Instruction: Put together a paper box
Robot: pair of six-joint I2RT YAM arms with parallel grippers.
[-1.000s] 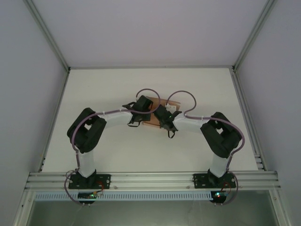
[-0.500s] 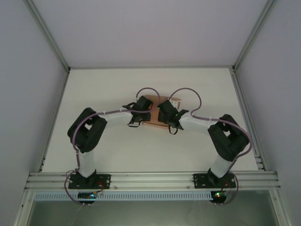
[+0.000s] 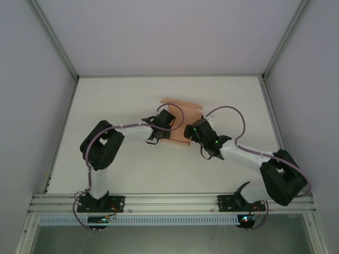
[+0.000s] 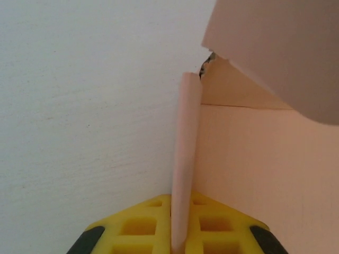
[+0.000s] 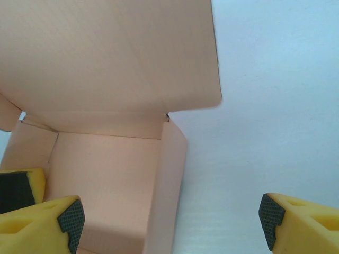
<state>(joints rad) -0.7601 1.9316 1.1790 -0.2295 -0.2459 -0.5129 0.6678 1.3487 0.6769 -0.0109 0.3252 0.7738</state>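
- The box (image 3: pixel 181 107) lies near the middle of the white surface (image 3: pixel 116 100), between the two grippers. It is open at the top.
- In the right wrist view the box (image 5: pixel 106 174) shows its floor, a low back wall and a big flap (image 5: pixel 111 53) that stands up at the far side.
- The left gripper (image 3: pixel 165 120) is at the left side of the box. In its wrist view the left gripper (image 4: pixel 177 225) is closed on the left wall (image 4: pixel 184 153), which stands upright and is seen edge-on. One yellow finger (image 4: pixel 140 227) is outside, over the surface, and the other is inside, over the box floor.
- The right gripper (image 3: pixel 195 128) is at the right side of the box. In its wrist view the right gripper (image 5: pixel 169 219) is wide open and holds nothing. The right wall (image 5: pixel 168 180) stands upright between the fingers and touches neither of them. The left finger (image 5: pixel 50 219) is over the inside of the box, the other over the bare surface.
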